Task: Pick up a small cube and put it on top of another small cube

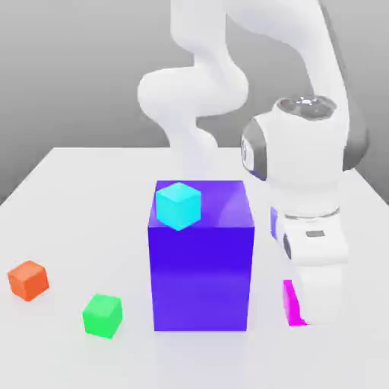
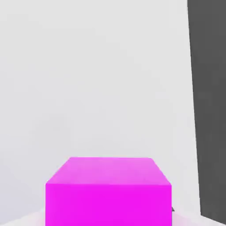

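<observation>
The claw (image 1: 314,305) is clenched on the magenta cube (image 1: 292,305), lower right in the exterior view. The cube looks light, stiff and perhaps slick, best gripped mid-height across opposite sides. Its faces sit square to the claw; a cube has no long axis.

no readable text, no legible labels, no brand names, no numbers, no signs

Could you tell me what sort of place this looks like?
It looks like a simulated robotics workspace: a white robot arm stands at a pale table, a large blue block sits on it, and small plain cubes, such as the orange and green ones, lie about.
</observation>
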